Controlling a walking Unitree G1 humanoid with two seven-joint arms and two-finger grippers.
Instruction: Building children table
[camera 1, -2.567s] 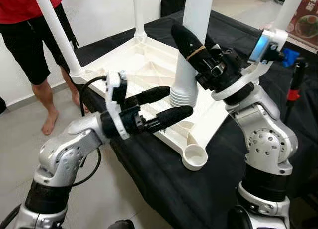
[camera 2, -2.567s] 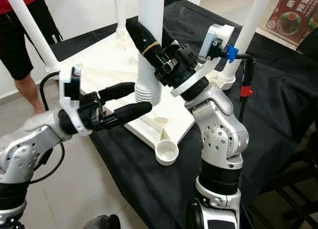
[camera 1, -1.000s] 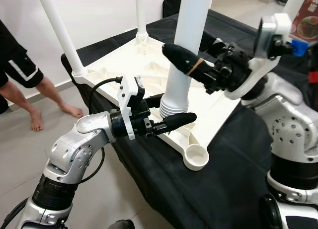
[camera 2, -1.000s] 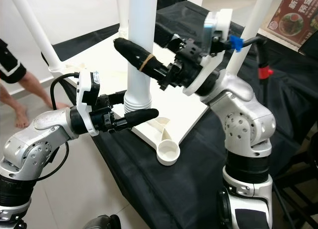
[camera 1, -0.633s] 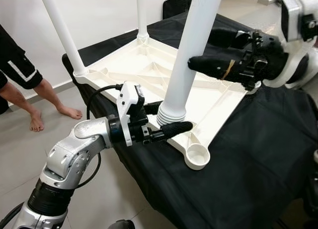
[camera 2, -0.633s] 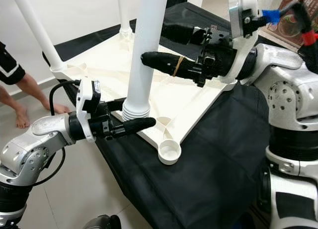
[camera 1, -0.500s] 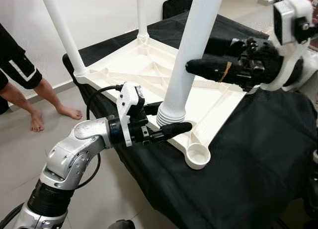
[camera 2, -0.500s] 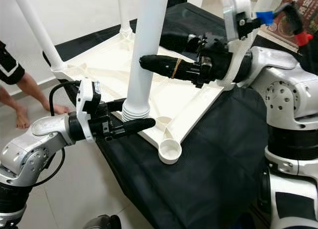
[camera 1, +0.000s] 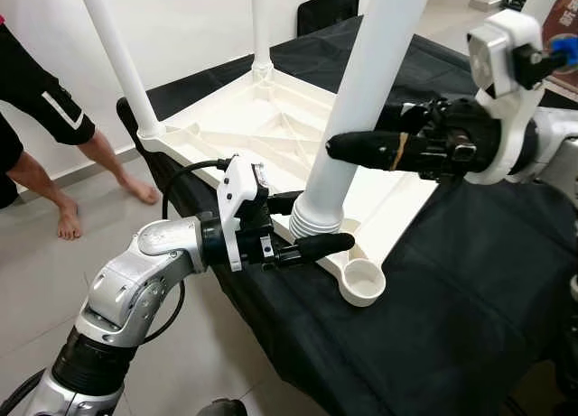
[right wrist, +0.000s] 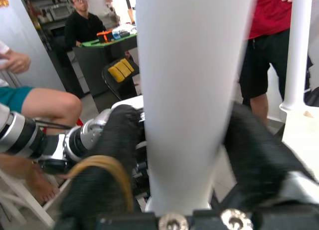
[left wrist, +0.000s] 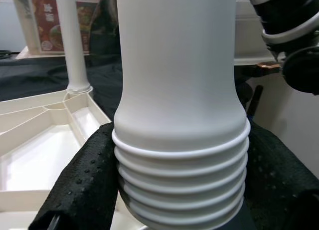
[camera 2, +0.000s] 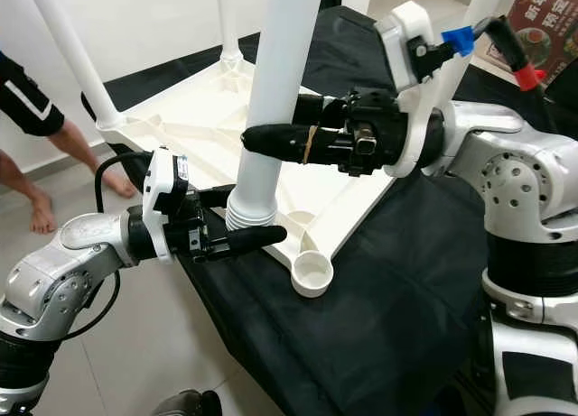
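The white children's table [camera 1: 226,118] lies upside down on a black-draped surface. A loose white leg [camera 1: 370,64] stands tilted over its near corner. The leg's ribbed end [left wrist: 179,155] sits just beside the empty round socket [camera 1: 363,281]. My left gripper [camera 1: 323,220] is shut on that ribbed end, with fingers [left wrist: 84,185] pressed against both sides. My right gripper [camera 1: 357,134] is open around the smooth shaft higher up, reaching in level from the right, its fingers [right wrist: 249,155] on either side of the shaft.
Two fitted legs [camera 1: 122,60] [camera 1: 260,28] rise from the far corners. A person's bare legs [camera 1: 41,163] stand on the floor to the left. The black cloth [camera 1: 452,299] spreads to the right. A menu poster [camera 2: 542,19] is at the far right.
My right gripper has slid down and left along the shaft. The leg leans more to the right, its ribbed end a little closer to the socket. The person has shifted on the left.
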